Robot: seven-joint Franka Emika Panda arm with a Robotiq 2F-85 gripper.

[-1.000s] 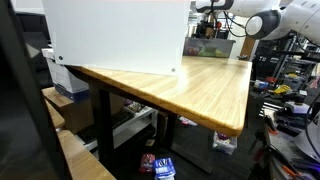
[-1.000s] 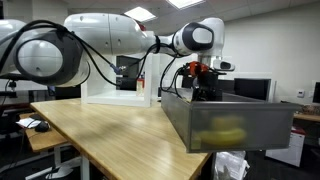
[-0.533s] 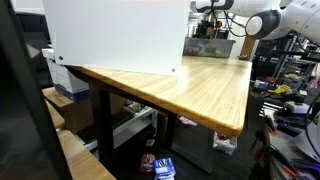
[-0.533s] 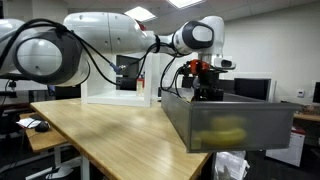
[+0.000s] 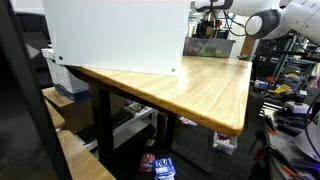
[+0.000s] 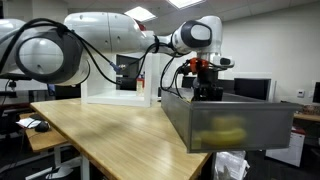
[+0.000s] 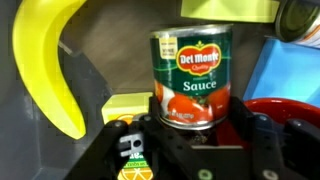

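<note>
A Del Monte tomato sauce can (image 7: 191, 75) lies on its side between the two black fingers of my gripper (image 7: 193, 112). Both fingers press against its lower sides. The can sits inside the grey bin (image 6: 230, 125) on the wooden table (image 5: 200, 85). A yellow banana (image 7: 45, 60) lies to the can's left in the wrist view. In both exterior views the gripper (image 6: 208, 92) (image 5: 211, 22) reaches down into the bin at the table's far end, and the can itself is hidden by the bin wall.
Around the can lie a yellow box (image 7: 125, 105), a carton with an orange printed on it (image 7: 132, 165), a red bowl (image 7: 280, 108), a blue item (image 7: 285, 65) and a yellow-green box (image 7: 225, 10). A large white box (image 5: 115, 35) stands on the table.
The arm stays in place over the bin. No earlier wrist frame shows the jaws, and the exterior views show no visible difference.
</note>
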